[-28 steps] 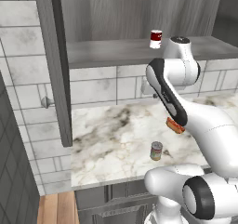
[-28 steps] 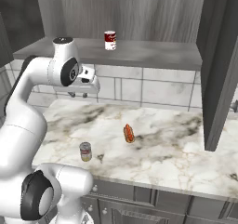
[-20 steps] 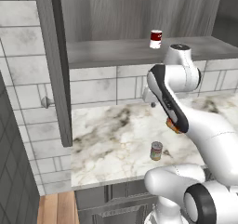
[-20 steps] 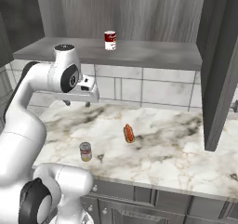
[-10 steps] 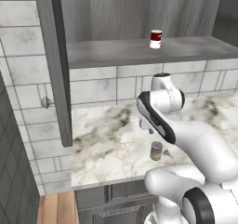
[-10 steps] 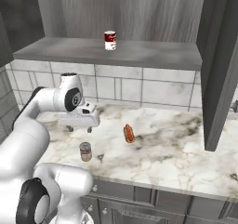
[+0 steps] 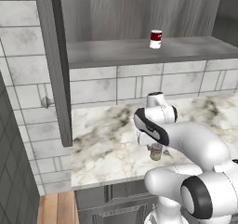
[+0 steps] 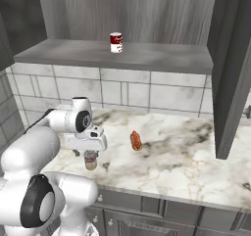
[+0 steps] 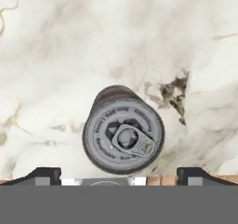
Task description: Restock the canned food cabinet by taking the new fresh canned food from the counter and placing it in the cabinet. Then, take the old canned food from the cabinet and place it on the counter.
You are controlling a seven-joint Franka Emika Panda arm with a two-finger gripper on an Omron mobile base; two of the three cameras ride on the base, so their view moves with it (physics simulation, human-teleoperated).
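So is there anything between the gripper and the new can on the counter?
Nothing visible. The gripper hangs right above the new can, which stands alone on the counter with its top bare.

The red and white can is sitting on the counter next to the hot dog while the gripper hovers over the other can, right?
Not quite: the red-and-white can stands on the cabinet shelf, as the right base view shows. The gripper does hover over the yellow-green can.
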